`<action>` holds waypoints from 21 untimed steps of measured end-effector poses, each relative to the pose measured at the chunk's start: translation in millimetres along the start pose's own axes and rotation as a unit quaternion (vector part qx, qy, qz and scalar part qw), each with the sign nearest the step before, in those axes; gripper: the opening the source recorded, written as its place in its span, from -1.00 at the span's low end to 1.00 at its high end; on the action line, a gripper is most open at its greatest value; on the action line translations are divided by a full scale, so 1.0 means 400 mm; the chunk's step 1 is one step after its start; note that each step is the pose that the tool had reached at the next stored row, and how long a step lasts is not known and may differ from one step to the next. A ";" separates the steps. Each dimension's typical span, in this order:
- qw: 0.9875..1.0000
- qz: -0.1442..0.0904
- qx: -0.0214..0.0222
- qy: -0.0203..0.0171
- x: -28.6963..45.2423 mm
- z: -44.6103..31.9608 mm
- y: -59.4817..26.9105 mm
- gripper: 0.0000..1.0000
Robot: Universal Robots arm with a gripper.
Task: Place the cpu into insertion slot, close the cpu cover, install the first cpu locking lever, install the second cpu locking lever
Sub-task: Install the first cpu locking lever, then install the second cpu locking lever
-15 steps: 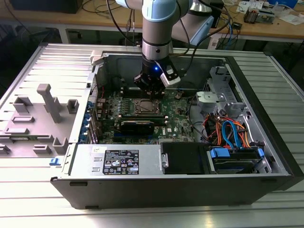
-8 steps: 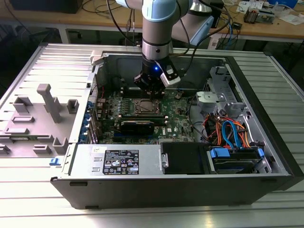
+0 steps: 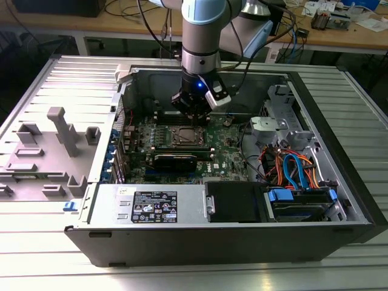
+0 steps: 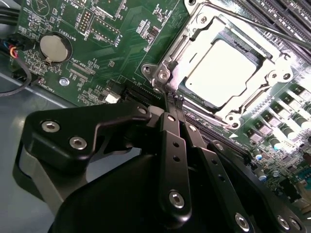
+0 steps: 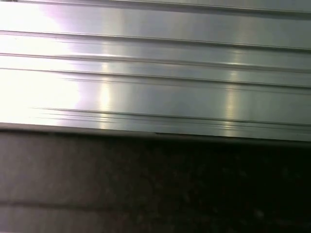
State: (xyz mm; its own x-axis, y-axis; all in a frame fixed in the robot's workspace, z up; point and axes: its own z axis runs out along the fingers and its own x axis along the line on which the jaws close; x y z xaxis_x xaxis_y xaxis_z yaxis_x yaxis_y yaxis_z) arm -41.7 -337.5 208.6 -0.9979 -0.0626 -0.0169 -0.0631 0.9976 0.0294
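Observation:
The cpu point(image 4: 223, 68) lies flat in its socket on the green motherboard, its silver top showing through the square opening of the cpu cover point(image 4: 187, 41), which lies down over it. A thin metal locking lever point(image 4: 252, 24) runs along one side of the socket. My gripper point(image 4: 174, 101) is shut, its black fingers pressed together with nothing seen between them, and the tips sit right at a corner of the socket frame. In the exterior view the gripper point(image 3: 194, 116) hangs just above the back edge of the socket point(image 3: 187, 136) inside the open computer case.
A coin battery point(image 4: 55, 47) sits on the motherboard beside the gripper. Orange and blue drive cables point(image 3: 291, 170) fill the case on the exterior view's right, and a power supply point(image 3: 151, 203) lies along the front. A ribbed metal surface point(image 5: 155, 73) shows in the first wrist view.

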 end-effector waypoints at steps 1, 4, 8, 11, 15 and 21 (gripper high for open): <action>1.000 0.000 0.000 0.000 -0.001 0.000 0.000 -0.79; 1.000 0.000 0.000 0.000 -0.002 -0.001 -0.004 -0.79; 1.000 0.000 0.000 0.000 -0.003 0.000 -0.005 -0.79; 1.000 0.000 0.000 0.000 -0.002 -0.001 -0.009 -0.79; 1.000 0.000 0.000 0.000 -0.002 -0.001 -0.009 -0.79; 1.000 0.000 0.000 0.000 -0.002 -0.001 -0.011 -0.79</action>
State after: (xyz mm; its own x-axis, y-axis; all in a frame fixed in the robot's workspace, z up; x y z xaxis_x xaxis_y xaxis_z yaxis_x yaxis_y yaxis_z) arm -40.5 -341.8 208.8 -0.9979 -0.0627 -0.0167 -0.0632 0.9976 0.0291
